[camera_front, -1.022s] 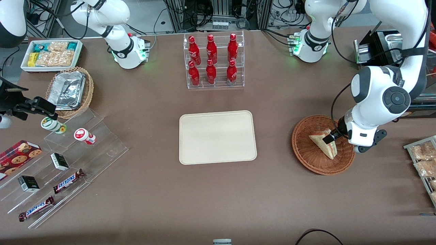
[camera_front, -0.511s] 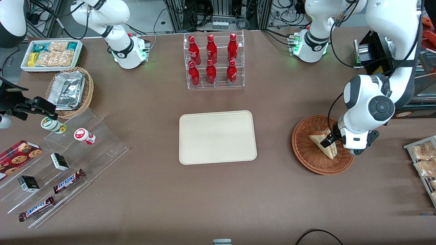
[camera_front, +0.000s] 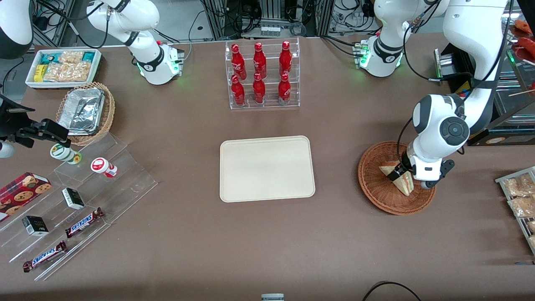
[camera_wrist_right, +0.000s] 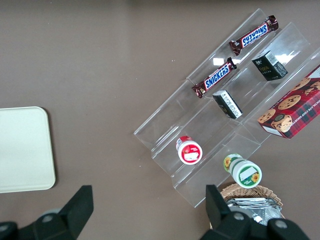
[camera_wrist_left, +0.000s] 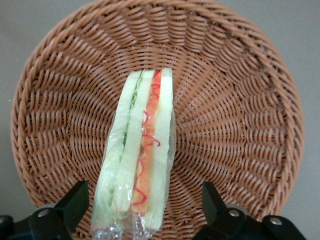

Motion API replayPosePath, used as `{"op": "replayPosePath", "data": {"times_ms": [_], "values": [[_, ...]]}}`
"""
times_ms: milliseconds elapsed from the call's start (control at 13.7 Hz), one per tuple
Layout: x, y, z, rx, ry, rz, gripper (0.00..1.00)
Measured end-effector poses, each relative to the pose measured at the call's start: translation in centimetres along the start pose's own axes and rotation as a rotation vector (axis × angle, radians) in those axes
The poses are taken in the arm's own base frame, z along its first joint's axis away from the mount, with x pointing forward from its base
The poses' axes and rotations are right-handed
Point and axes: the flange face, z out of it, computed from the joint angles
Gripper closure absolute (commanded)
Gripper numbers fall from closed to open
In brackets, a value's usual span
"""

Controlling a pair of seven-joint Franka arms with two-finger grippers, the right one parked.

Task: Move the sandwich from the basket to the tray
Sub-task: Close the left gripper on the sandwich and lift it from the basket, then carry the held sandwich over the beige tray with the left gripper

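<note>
Sandwich: your sandwich [camera_wrist_left: 140,155] stands on edge in the basket [camera_wrist_left: 235,100], filling side up, clear-wrapped.
Gripper: your gripper [camera_front: 402,174] hangs just above it, fingers [camera_wrist_left: 74,200] spread wide, one to each bread face, touching neither.
Handling: judge it light and soft; the bread will crush under a hard squeeze, and the film looks slick.
Where to hold: take it across the two flat bread faces, near the thick middle, not at the thin tip.
Squeeze: close gently, only enough to lift it.
Destination: the tray [camera_front: 266,168] lies bare, well apart from the basket, toward the parked arm's end.
</note>
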Motion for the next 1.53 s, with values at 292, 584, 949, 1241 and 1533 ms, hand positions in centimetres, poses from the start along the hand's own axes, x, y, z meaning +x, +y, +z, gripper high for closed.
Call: {"op": "replayPosePath", "data": {"times_ms": [292, 584, 949, 1241, 1533], "values": [[0.5, -0.5, 0.4, 0.005, -0.003, -0.01, 1.0], [0.3, -0.7, 0.2, 0.065, 0.008, 0.043, 1.0], [-0.4, 2.4, -5.5, 0.113, -0.012, 0.135, 1.0], [-4.9, 8.3, -10.5, 0.063, -0.035, 0.225, 1.0], [-11.8, 13.0, -10.7, 0.051, -0.056, 0.373, 1.0]]}}
